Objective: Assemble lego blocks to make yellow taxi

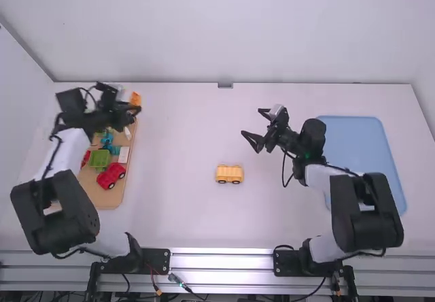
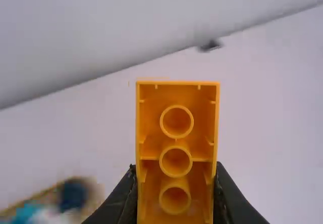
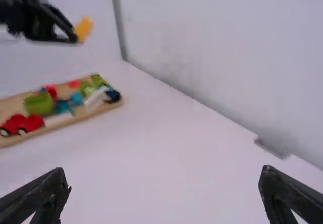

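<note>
The left pincer (image 2: 175,170) grips a hollow yellow-orange plastic block (image 2: 175,136), near the surface's far left corner. The yellow wheeled toy base (image 1: 229,173) sits mid-surface, towards the near edge. To join them well, turn the hollow side down, align squarely, press evenly; the right pincer (image 1: 251,122), spread open, could steady the base.

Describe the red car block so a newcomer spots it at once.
Find the wooden board at the high view's left. On its near half, beside the green open-topped block, sits the red car block. Red body and wheels set it apart from that neighbour.
</note>
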`<state>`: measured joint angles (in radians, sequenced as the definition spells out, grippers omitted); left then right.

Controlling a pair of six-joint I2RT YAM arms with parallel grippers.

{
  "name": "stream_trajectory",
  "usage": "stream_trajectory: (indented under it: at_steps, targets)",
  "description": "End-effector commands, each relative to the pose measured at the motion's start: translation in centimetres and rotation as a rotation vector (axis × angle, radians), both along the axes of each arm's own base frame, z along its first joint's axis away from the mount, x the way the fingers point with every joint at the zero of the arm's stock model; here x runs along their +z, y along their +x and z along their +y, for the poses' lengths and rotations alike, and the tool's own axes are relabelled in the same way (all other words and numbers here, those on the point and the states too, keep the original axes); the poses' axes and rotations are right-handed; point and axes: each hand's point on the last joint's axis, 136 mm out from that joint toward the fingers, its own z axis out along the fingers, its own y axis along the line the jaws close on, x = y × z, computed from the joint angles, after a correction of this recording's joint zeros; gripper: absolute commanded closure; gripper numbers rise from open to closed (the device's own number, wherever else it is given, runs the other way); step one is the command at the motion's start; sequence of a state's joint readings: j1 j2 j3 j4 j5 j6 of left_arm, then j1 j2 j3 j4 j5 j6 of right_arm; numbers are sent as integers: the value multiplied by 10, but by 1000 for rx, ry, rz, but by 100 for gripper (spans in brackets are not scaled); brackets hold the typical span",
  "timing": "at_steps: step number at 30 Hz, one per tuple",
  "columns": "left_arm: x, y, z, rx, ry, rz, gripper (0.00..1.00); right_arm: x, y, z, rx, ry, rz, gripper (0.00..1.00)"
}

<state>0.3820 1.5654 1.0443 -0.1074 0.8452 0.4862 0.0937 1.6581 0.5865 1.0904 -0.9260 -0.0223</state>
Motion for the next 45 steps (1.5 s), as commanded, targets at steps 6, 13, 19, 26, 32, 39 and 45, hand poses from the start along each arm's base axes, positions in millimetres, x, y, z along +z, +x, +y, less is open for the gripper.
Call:
stream_trajectory:
  at_steps: [6, 13, 19, 26, 32, 39, 45]
  targets:
    - [-20, -61, -137, -349, -187, 24, 98, -2, -13, 25, 323, 135, 179, 1]
    - [-16, -95, -205, -620, -324, -23, 98, -10, -27, 58, 605, 107, 216, 7]
    - [-28, -92, -222, -655, -344, -32, 98, -3, -42, 76, 717, 95, 234, 6]
    - [-28, -95, -229, -805, -403, -92, 98, 1, -51, 85, 768, 93, 280, 7]
    - [-34, -89, -243, -842, -411, -86, 98, 1, -51, 86, 762, 96, 293, 12]
    - [-24, -81, -252, -817, -416, -95, 98, 0, -50, 85, 759, 97, 300, 23]
    - [-19, -78, -252, -803, -419, -110, 98, 1, -50, 85, 759, 96, 291, 47]
